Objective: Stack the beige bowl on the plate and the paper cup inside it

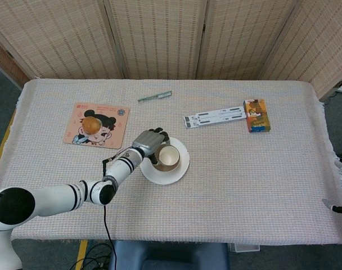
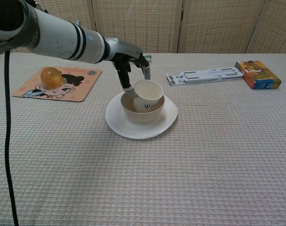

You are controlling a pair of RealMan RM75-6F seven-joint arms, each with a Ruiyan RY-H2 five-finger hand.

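Your left hand (image 2: 131, 66) is reaching over the white plate (image 2: 118, 123) near the middle of the cloth-covered worktop (image 2: 204, 155), its fingers (image 2: 125, 84) curling down against the near-left side of the paper cup (image 2: 147, 95) and appearing to be pinching its rim. The paper cup is sitting tilted inside the beige bowl (image 2: 143, 113), its mouth leaning toward the right, and the beige bowl is resting on the plate. Behind your arm, a cartoon mat (image 1: 97, 124) is carrying an orange-coloured object (image 1: 92, 124); a green toothbrush (image 1: 154, 97), a folded white stand (image 1: 215, 117) and a colourful box (image 1: 256, 115) are lying farther back. Your right hand is partly showing at the right edge of the head camera's view.
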